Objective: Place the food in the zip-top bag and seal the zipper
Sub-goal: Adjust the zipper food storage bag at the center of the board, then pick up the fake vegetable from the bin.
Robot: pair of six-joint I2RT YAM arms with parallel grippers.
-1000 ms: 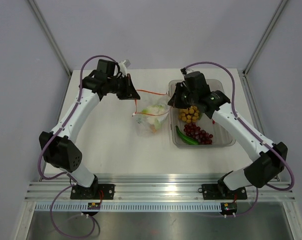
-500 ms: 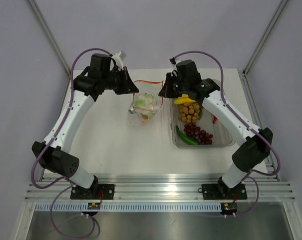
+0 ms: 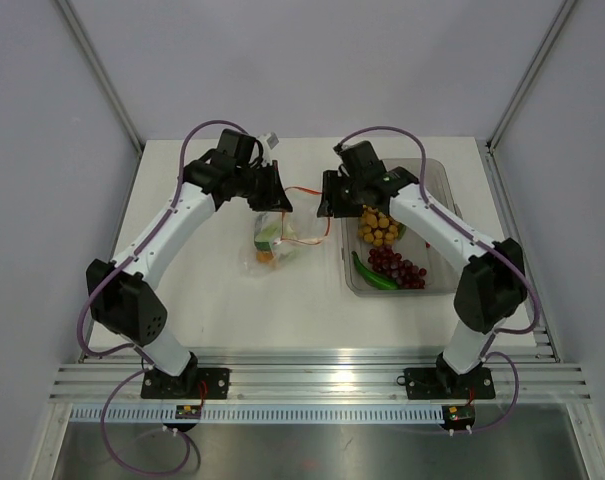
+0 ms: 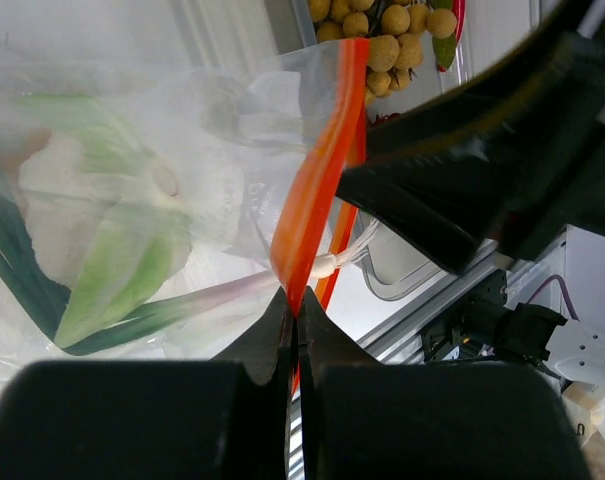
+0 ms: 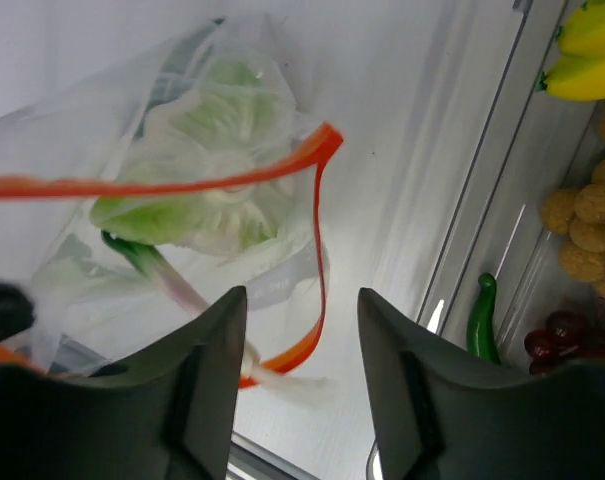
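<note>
The zip-top bag (image 3: pixel 270 243) hangs above the table's middle with green vegetables (image 4: pixel 112 270) and an orange piece inside. My left gripper (image 3: pixel 282 197) is shut on one end of the red zipper (image 4: pixel 317 190), pinched at the fingertips (image 4: pixel 294 312). My right gripper (image 3: pixel 325 205) stands open just right of the bag. The loose zipper (image 5: pixel 320 250) loops between its spread fingers without being clamped. More food lies in the tub: a brown ball cluster (image 3: pixel 379 228), dark red grapes (image 3: pixel 397 266), a green vegetable (image 3: pixel 374 276) and yellow bananas (image 5: pixel 587 55).
The clear rectangular tub (image 3: pixel 452 270) sits at the right of the table, directly beside my right gripper. Its long wall (image 5: pixel 482 200) runs close to the bag. Grey walls and metal posts enclose the table at the back and sides.
My right gripper has opened and let go of the bag's mouth. The left gripper has swung right and nearer, still holding the zipper, and the bag has dropped lower.
</note>
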